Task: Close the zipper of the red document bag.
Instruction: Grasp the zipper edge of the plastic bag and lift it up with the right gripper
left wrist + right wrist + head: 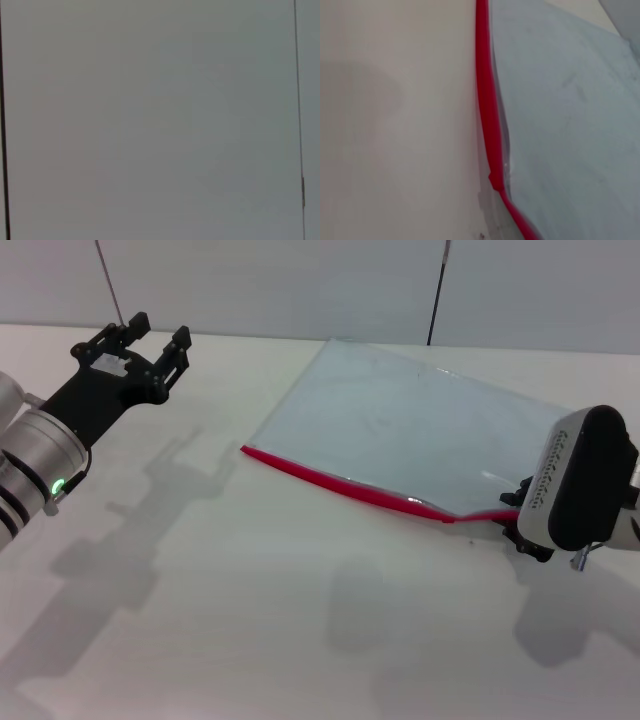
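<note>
A: Where is the red document bag (410,430)?
B: Flat on the white worktop (250,590), right of centre, its far corner reaching toward the wall. The zipper (345,485) trims the long edge facing the robot, running from the left corner toward the right claw (525,525).

A: What is the right claw doing?
B: It sits at the zipper's right end, where the red strip bends and lifts a little. Its camera housing partly hides the fingers, but they are still apart and closing. The right wrist view shows the zipper (487,110) stretching away with a kink close to the camera.

A: And the left claw (150,335)?
B: Raised over the worktop's far left, fingers apart, holding nothing, well apart from the bag.

A: Room to move?
B: Bare worktop lies along the whole near side of the zipper
</note>
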You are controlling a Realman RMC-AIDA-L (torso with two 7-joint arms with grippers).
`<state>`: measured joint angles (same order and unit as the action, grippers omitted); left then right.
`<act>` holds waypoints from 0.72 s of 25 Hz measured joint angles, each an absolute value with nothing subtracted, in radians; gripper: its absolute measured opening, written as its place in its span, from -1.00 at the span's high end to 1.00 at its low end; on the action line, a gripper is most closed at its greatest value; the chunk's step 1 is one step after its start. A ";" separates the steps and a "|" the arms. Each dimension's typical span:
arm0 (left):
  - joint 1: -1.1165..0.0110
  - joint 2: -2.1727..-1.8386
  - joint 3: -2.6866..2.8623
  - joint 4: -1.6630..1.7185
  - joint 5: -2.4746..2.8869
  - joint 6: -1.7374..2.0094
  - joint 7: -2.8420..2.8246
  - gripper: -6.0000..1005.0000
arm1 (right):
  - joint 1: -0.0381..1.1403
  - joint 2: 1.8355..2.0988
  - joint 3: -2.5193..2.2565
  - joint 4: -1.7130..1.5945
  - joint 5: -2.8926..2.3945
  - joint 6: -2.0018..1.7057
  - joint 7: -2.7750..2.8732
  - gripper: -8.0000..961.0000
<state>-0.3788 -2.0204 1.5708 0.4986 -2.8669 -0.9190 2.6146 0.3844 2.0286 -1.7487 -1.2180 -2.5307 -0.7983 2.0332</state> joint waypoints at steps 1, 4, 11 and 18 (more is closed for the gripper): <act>-0.379 -2.020 1.571 0.499 -2.867 -0.919 2.615 -0.09 | 0.386 2.028 -1.750 -1.218 -2.530 -0.798 2.038 0.26; -0.379 -2.020 1.573 0.499 -2.865 -0.919 2.614 -0.09 | 0.387 2.029 -1.753 -1.224 -2.530 -0.799 2.050 0.47; -0.407 -2.014 1.574 0.509 -2.730 -0.896 2.546 -0.08 | 0.374 2.028 -1.763 -1.287 -2.536 -0.819 2.110 0.70; -0.431 -1.979 1.570 0.616 -2.397 -0.891 2.338 -0.08 | 0.320 2.029 -1.759 -1.428 -2.530 -0.852 2.129 0.81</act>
